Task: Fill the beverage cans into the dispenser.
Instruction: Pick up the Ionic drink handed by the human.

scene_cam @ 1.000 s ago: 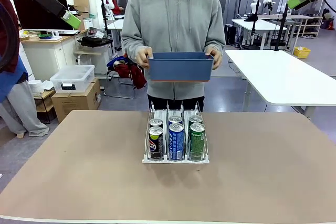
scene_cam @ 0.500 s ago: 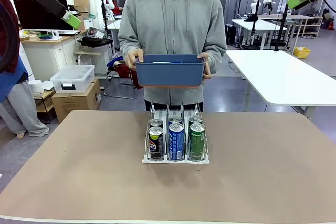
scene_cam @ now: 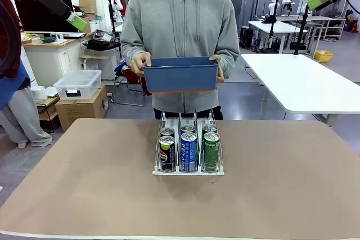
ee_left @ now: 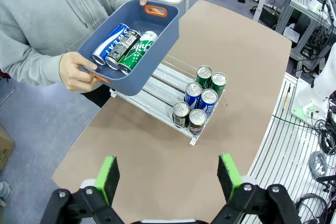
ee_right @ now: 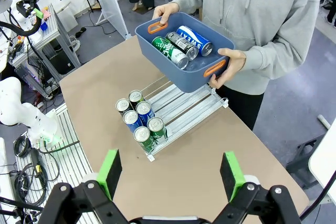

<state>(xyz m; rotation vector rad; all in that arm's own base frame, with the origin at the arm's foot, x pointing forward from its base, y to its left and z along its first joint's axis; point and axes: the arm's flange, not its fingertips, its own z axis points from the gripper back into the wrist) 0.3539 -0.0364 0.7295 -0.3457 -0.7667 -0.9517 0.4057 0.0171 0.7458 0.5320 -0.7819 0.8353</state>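
Observation:
The dispenser (scene_cam: 188,171) stands midway along the table's far edge, its three lanes running toward the person. Each lane holds two upright beverage cans at the near end: black (scene_cam: 166,153), blue (scene_cam: 189,152) and green (scene_cam: 211,151) in front. The person holds a blue tub (scene_cam: 180,77) in both hands above the rack's far end. In it lie a blue can (ee_left: 109,44), a black can (ee_left: 122,49) and a green can (ee_left: 137,52). My left gripper (scene_cam: 76,22) hangs open, high at the upper left. My right gripper (scene_cam: 317,0) hangs open, high at the upper right. Both (ee_left: 168,170) (ee_right: 170,171) look down on the table, holding nothing.
The brown table (scene_cam: 84,195) has bare room left, right and in front of the rack. Beyond it stand a white table (scene_cam: 304,82) at right and a clear storage box (scene_cam: 77,84) on a carton at left. Another person stands at the left edge.
The person has shifted the blue tub a little to the picture's left, holding it over the dispenser's far end. Neither arm has moved.

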